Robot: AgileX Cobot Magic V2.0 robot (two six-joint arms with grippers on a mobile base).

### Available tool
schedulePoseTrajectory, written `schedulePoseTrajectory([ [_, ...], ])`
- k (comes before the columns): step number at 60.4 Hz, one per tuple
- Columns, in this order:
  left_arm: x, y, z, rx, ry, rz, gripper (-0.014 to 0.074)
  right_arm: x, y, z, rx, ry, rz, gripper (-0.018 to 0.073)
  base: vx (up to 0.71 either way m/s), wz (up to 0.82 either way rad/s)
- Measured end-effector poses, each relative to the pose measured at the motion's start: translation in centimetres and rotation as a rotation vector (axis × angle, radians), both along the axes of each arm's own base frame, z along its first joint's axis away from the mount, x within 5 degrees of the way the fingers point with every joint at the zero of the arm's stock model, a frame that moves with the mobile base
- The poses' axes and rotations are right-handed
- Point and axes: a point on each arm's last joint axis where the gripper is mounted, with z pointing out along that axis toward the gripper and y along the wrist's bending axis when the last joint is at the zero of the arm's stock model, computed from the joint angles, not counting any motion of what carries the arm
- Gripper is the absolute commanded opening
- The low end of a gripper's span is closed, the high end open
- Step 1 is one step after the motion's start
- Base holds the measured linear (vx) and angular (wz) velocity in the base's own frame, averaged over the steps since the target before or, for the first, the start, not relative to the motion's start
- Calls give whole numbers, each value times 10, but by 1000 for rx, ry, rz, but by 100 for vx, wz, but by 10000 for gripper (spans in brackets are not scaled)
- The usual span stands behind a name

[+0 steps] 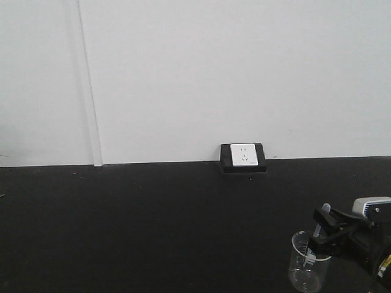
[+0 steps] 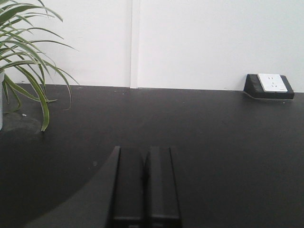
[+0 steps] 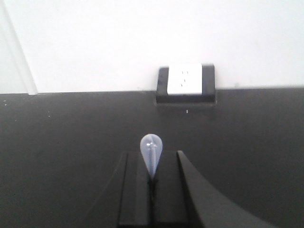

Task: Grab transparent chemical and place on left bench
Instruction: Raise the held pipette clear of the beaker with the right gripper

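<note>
My right gripper (image 3: 152, 166) is shut on the transparent chemical, a slim clear pipette. Its bluish bulb (image 3: 152, 145) sticks out past the fingertips. In the front view the right gripper (image 1: 320, 232) is at the lower right and holds the pipette (image 1: 324, 211) upright, with its stem reaching down into a clear beaker (image 1: 305, 265) on the black countertop (image 1: 153, 226). My left gripper (image 2: 145, 152) is shut and empty, low over the same countertop, and does not show in the front view. The left bench with white bins is out of view.
A white wall socket in a black housing (image 1: 244, 157) sits where the countertop meets the white wall; it also shows in the left wrist view (image 2: 270, 85) and the right wrist view (image 3: 185, 83). A potted plant (image 2: 23, 61) stands at the left.
</note>
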Motion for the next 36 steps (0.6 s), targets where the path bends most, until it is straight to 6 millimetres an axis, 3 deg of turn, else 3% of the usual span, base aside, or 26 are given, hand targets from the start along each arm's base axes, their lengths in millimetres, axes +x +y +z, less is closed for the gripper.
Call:
schedulePoseTrajectory([
  [9,0,0,0,0,0,0,-3,-29,0,47,-140,-38,1,-6,0,0],
  [17,0,0,0,0,0,0,-3,-77,1,76,-170,-95,-26,-6,0,0],
  [25,0,0,0,0,0,0,-3,-122,3,77,-212,-135,-36,-6,0,0],
  [36,0,0,0,0,0,0,-3,-162,3,67,-231,-167,-60,-6,0,0],
])
